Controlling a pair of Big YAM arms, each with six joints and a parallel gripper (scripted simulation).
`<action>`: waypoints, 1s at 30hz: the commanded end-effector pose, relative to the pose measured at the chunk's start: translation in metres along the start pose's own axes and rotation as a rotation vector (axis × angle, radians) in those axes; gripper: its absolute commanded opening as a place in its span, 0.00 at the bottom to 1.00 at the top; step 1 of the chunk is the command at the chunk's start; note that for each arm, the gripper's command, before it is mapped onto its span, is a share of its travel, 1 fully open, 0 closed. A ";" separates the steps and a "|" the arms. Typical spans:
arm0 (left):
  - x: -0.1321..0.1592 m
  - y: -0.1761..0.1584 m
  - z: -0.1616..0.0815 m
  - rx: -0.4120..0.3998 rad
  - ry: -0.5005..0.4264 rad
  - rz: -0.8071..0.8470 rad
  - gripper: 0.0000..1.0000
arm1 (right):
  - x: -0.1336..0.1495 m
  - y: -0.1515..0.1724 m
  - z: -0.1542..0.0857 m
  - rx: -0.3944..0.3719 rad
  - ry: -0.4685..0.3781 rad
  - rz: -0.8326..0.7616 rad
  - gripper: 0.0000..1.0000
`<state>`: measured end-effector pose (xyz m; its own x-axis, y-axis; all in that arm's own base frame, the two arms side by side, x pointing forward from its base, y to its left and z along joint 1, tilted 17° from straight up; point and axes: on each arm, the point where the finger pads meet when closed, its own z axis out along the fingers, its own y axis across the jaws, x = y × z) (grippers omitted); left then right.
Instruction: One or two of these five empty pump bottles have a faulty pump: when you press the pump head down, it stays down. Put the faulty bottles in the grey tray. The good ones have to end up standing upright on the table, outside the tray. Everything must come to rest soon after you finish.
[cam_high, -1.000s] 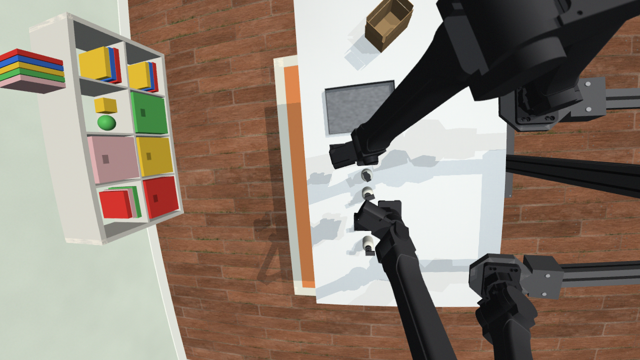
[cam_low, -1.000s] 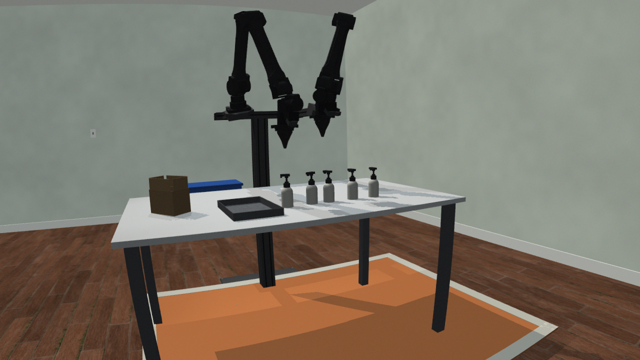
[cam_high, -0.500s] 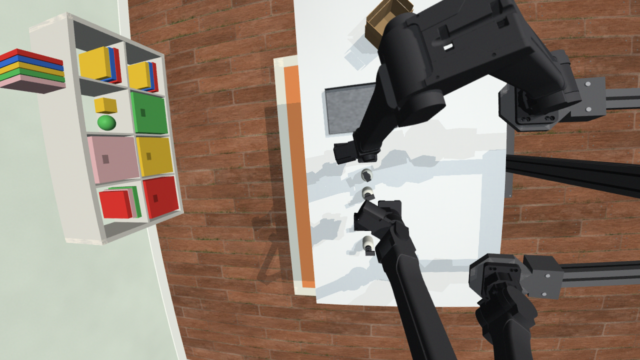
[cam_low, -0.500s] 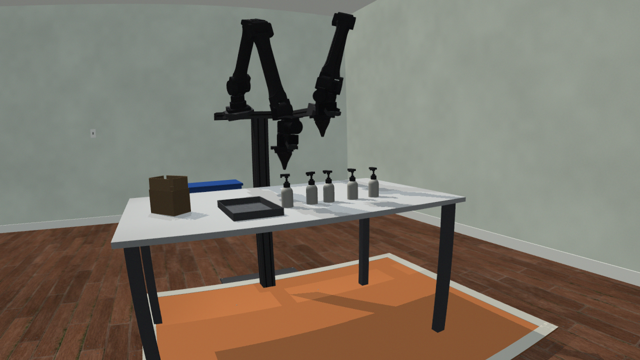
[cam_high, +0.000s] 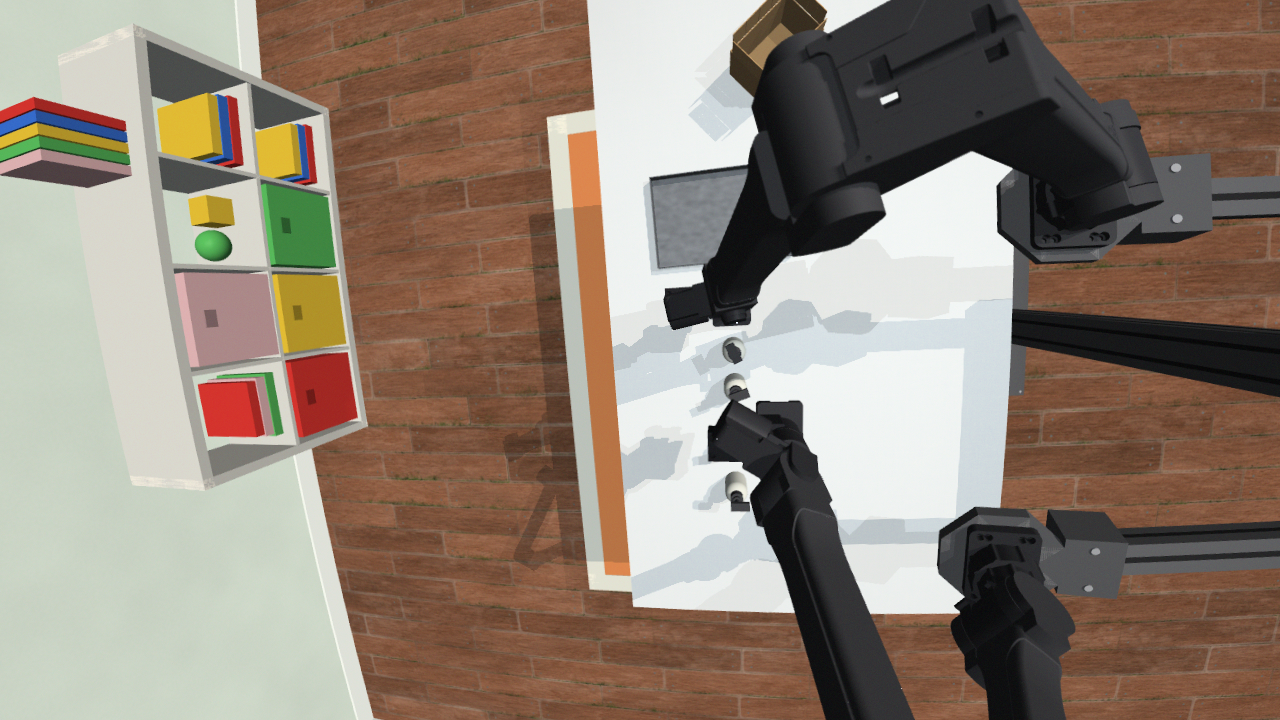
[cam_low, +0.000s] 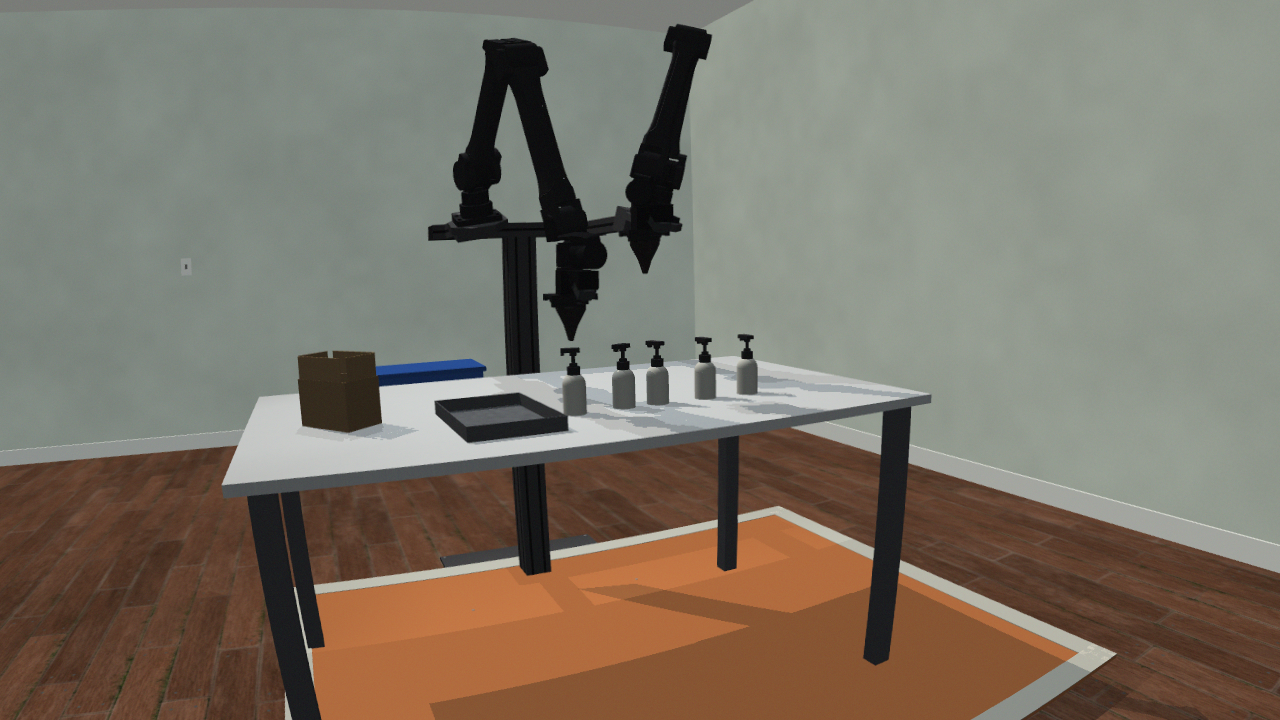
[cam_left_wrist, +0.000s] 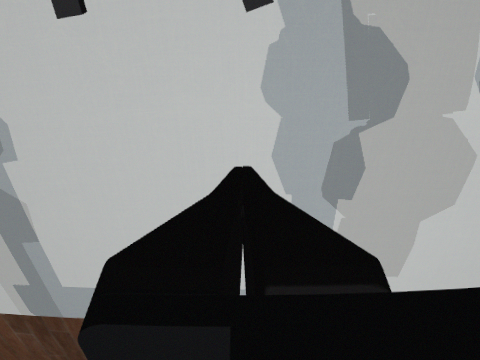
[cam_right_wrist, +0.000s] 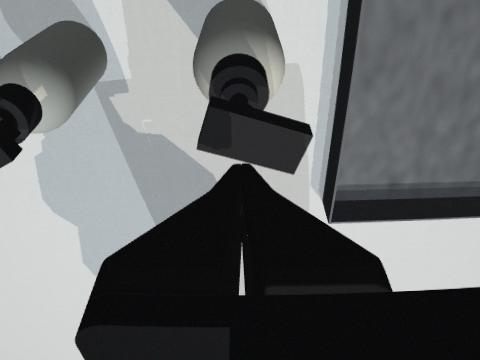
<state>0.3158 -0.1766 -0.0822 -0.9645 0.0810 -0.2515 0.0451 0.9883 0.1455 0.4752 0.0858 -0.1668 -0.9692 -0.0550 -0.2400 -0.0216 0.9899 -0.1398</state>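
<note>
Five pump bottles are stood upright in a row on the desk (cam_high: 895, 465) (cam_low: 358, 456) (cam_left_wrist: 150, 100) (cam_right_wrist: 40, 240), all outside the grey tray (cam_high: 698, 219) (cam_low: 514, 429) (cam_right_wrist: 400, 100). The row is begun by the first bottle (cam_low: 574, 394) (cam_right_wrist: 239, 45), set near the tray and hidden from the top camera by the right arm. Above its pump head (cam_low: 570, 351) (cam_right_wrist: 252, 137), the tips of the right gripper (cam_high: 729, 300) (cam_low: 571, 338) (cam_right_wrist: 241, 179) are held just clear in the exterior view, its fingers pressed together with nothing pinched.

Next in line are the second bottle (cam_high: 726, 344) (cam_low: 623, 389) (cam_right_wrist: 75, 65) and the third bottle (cam_high: 733, 382) (cam_low: 657, 385), followed by the fourth bottle (cam_low: 705, 380) and the fifth bottle (cam_high: 735, 481) (cam_low: 746, 376). All five pump heads are seen raised in the exterior view. The left gripper (cam_high: 738, 438) (cam_low: 644, 272) (cam_left_wrist: 242, 181) is held well above the row, its fingers also pressed together on nothing. At the top edge of its wrist view, two dark pieces are cut off (too little is shown for them to be named). Beyond the tray, an open cardboard box (cam_high: 760, 53) (cam_low: 338, 394) is placed on the desk, partly covered by the right arm in the top view
</note>
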 end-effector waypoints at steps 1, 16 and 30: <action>-0.009 -0.004 -0.004 0.008 -0.016 -0.016 0.00 | -0.025 -0.002 -0.004 -0.007 -0.039 0.006 0.00; -0.009 -0.004 -0.004 0.008 -0.016 -0.016 0.00 | -0.020 0.002 0.034 -0.008 -0.031 0.002 0.00; -0.009 -0.004 -0.004 0.008 -0.016 -0.016 0.00 | -0.004 0.008 0.006 -0.004 -0.012 -0.002 0.01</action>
<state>0.3158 -0.1766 -0.0822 -0.9645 0.0810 -0.2515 0.0451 0.9883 0.1455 0.4886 0.0843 -0.1852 -0.9656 -0.0533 -0.2544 -0.0184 0.9903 -0.1375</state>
